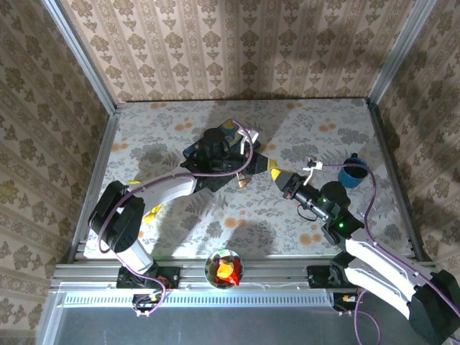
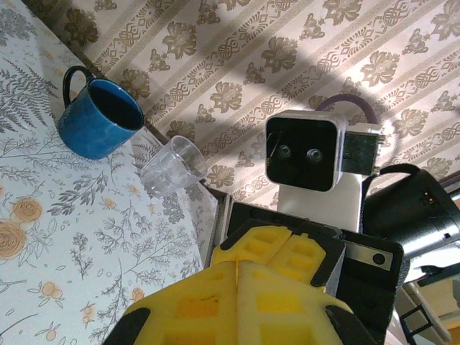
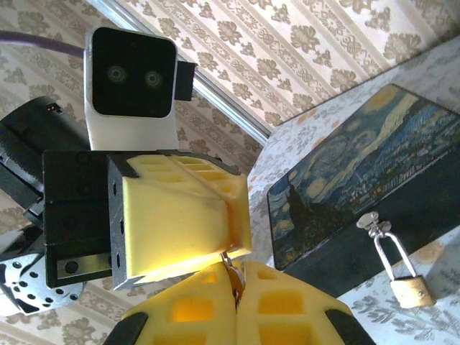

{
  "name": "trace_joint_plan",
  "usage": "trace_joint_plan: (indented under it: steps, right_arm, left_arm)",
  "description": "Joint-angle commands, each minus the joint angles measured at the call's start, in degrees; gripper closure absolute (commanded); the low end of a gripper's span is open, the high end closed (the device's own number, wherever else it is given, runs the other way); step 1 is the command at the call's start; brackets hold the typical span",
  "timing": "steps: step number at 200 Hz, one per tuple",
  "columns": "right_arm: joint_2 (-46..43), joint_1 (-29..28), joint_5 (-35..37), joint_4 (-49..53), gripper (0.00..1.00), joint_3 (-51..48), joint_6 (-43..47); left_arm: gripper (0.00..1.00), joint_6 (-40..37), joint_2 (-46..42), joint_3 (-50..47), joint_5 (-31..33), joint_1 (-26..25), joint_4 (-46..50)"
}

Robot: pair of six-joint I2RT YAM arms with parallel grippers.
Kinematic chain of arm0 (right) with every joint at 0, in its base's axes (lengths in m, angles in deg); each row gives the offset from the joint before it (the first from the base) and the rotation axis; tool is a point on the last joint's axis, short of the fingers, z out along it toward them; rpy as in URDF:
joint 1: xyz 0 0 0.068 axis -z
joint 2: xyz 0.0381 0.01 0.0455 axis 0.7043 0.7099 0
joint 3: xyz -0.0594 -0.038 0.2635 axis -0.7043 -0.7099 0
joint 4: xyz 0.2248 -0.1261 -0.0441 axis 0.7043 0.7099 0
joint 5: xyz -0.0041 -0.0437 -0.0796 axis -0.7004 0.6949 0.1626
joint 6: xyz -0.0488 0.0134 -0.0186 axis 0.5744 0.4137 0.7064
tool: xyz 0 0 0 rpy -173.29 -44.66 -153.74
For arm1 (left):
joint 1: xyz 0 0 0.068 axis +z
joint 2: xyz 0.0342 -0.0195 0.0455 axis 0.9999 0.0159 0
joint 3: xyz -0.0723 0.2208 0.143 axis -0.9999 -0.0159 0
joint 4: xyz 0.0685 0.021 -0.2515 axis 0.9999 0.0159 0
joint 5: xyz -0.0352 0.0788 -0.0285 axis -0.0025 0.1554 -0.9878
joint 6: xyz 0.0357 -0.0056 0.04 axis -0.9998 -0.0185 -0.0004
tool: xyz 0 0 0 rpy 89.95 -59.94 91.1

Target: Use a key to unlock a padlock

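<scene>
Yellow pads of the right gripper [image 3: 237, 287] are pressed together at the bottom of the right wrist view. They pinch a thin sliver of metal that I take for the key [image 3: 229, 262], which sticks up out of the seam. The left gripper [image 2: 237, 277] meets them tip to tip. Its jaws are shut too, with no gap along the seam, and I cannot tell whether its tips also grip the key.

Off to the right of the right jaws and about level with their tips, the padlock [image 3: 407, 287] hangs from a hasp [image 3: 374, 224] on the front wall of the box [image 3: 359, 165]. From above it sits just under the left jaws, on their near side.

Its long axis runs from shackle [image 3: 388, 251] to body, nearly upright and slanting a little away from the right jaws. The shackle is uppermost through the hasp and the brass body lowest, close to the table [image 3: 438, 327]. Whether it touches, I cannot tell. The keyhole is not visible; I judge it faces down, in the body's underside.

It looks small, light and rigid, with smooth, probably slippery metal faces. Hanging loose, it would likely swing or twist away from a pushing key. The best hold is probably across the two flat faces of the body, leaving the underside free.
</scene>
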Motion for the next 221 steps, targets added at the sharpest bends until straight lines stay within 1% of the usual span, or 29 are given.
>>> trace_joint_plan:
  steps: [1, 8, 9, 13, 22, 26, 30, 46, 51, 56, 59, 66, 75, 85, 105, 122, 132, 139, 152, 160, 173, 188, 203, 221]
  right_arm:
    - [-2.4, 0.1, 1.6, 0.0, 1.0, 0.2, 0.0]
    - [-3.2, 0.1, 2.5, 1.0, 1.0, -0.1, 0.0]
    - [-3.3, 0.1, 2.6, 1.2, 1.0, -0.1, 0.0]
    - [-3.8, 0.1, 3.2, 2.0, 1.0, -0.2, 0.0]
    - [-5.0, 0.1, 4.6, 4.4, 1.0, -0.3, 0.1]
    - [-5.6, 0.1, 5.1, 5.6, 1.0, -0.2, 0.2]
    - [-6.1, 0.1, 5.4, 6.6, 1.0, -0.2, 0.4]
    - [-7.6, 0.1, 6.0, 10.6, 1.0, 0.2, 1.5]
    - [-8.0, 0.1, 6.0, 11.3, 1.0, 0.2, 1.6]
    - [-8.3, 0.2, 6.1, 12.0, 1.0, 0.2, 1.7]
    - [-8.5, 0.2, 6.3, 12.4, 1.0, 0.3, 1.8]
    - [-8.7, 0.2, 6.5, 13.6, 1.0, 0.4, 1.9]
    - [-8.8, 0.3, 6.3, 14.6, 1.0, 0.7, 2.2]
    - [-8.5, 0.4, 6.4, 15.6, 1.0, 0.9, 2.3]
    - [-7.1, 0.5, 7.4, 19.6, 1.0, 2.5, 2.3]
    - [-4.9, 0.6, 8.4, 24.8, 1.0, 5.1, 2.6]
    - [-3.0, 0.6, 9.3, 28.3, 1.0, 6.7, 2.8]
    - [-1.6, 0.6, 9.8, 30.6, 1.0, 7.9, 2.9]
    - [1.2, 0.6, 10.3, 33.6, 1.0, 9.5, 3.4]
    - [2.8, 0.7, 10.1, 34.5, 1.0, 10.2, 3.5]
    - [5.2, 0.8, 9.5, 34.4, 1.0, 10.6, 3.8]
    - [7.1, 0.8, 8.6, 33.2, 1.0, 10.3, 3.8]
    - [7.9, 0.8, 8.5, 32.7, 1.0, 10.1, 3.9]
    - [8.3, 1.0, 8.6, 33.6, 1.0, 10.2, 4.2]
  left_arm:
    - [1.0, 1.9, -1.2, -1.2, 1.1, 0.9, -3.0]
    - [1.0, 2.3, -1.4, -1.5, 1.9, 1.2, -3.3]
    - [0.99, 2.4, -1.5, -1.6, 2.0, 1.2, -3.3]
    - [0.89, 2.7, -1.6, -1.8, 2.5, 1.3, -3.5]
    - [0.64, 3.0, -2.1, -2.4, 3.9, 1.7, -3.7]
    - [0.56, 3.0, -2.3, -2.7, 4.7, 1.9, -3.7]
    - [0.5, 3.0, -2.6, -3.1, 5.5, 2.0, -3.7]
    - [0.36, 2.8, -4.5, -4.9, 10.5, 2.5, -3.6]
    - [0.35, 2.8, -5.2, -5.6, 12.6, 2.6, -3.3]
    - [0.3, 2.8, -5.8, -6.3, 14.5, 2.6, -2.7]
    - [0.28, 2.7, -6.3, -6.7, 16.8, 2.6, -2.1]
    - [0.26, 2.7, -7.2, -7.4, 20.1, 2.5, -0.7]
    - [0.23, 2.4, -8.2, -8.1, 23.9, 2.2, 1.8]
    - [0.23, 1.6, -8.8, -8.5, 27.9, 1.8, 4.8]
    - [0.23, -1.9, -9.7, -7.5, 36.0, 0.1, 16.1]
    - [0.24, -5.0, -9.4, -4.5, 47.4, -2.2, 28.4]
    - [0.23, -5.7, -8.6, -2.9, 55.4, -4.0, 33.7]
    - [0.24, -6.0, -7.9, -2.2, 59.1, -5.1, 35.9]
    - [0.24, -6.8, -6.2, -2.1, 62.2, -6.3, 36.2]
    - [0.24, -6.0, -4.9, -2.2, 63.4, -6.8, 36.0]
    - [0.25, -4.4, -2.6, -2.2, 63.9, -7.1, 35.7]
    - [0.24, -2.6, 0.0, -1.9, 67.3, -7.7, 36.1]
    - [0.22, 0.2, 2.7, -0.4, 72.4, -8.4, 39.1]
    - [0.21, 3.6, 6.0, 1.7, 76.4, -8.7, 42.8]
